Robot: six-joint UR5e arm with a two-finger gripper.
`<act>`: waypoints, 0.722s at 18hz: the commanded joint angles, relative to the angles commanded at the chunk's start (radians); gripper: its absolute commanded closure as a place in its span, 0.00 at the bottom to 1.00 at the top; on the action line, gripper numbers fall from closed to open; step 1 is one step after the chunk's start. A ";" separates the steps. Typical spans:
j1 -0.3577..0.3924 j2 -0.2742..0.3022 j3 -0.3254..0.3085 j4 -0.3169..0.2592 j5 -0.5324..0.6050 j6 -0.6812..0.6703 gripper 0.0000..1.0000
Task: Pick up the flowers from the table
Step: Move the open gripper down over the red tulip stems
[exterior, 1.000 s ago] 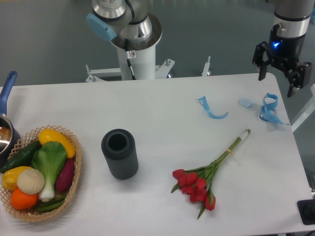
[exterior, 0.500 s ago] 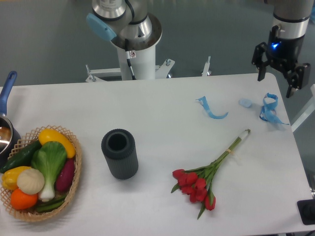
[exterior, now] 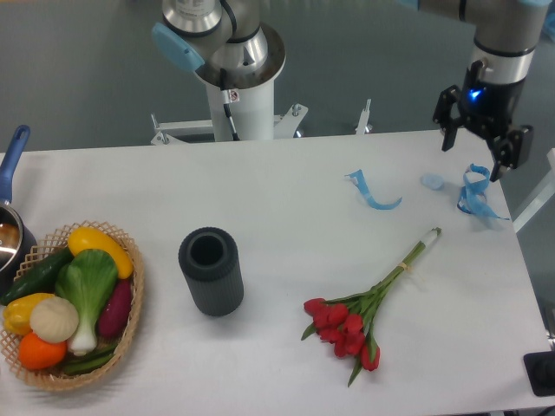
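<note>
The gripper is seen above the far right corner of the table, its two fingers spread wide apart with nothing held between them; a blue light is lit on its body. The flowers are laid flat on the table toward the near right part of the surface, well apart from the gripper; the red heads are grouped toward the near edge, and the green stems are run diagonally up toward the right edge, ending in pale cut tips; a tie is visible around the stems partway along. A blue ribbon strip is placed near the far edge, beyond the stem ends; a second, looped blue ribbon scrap is positioned by the far right corner, below the gripper, with a small pale blue piece just beside it. A dark ribbed cylinder is stood upright left of the table's middle, its open top visible. A wicker basket of vegetables is located at the near left corner; a pan with a blue handle is partly visible at the left edge. The robot base is mounted beyond the far edge.
</note>
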 joint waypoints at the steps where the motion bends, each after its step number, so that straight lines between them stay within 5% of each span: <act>1: -0.009 -0.018 -0.003 0.000 0.000 -0.031 0.00; 4: -0.035 -0.083 -0.017 0.043 0.002 -0.094 0.00; 7: -0.066 -0.152 -0.043 0.187 -0.008 -0.181 0.00; 13: -0.115 -0.219 -0.046 0.210 -0.003 -0.278 0.00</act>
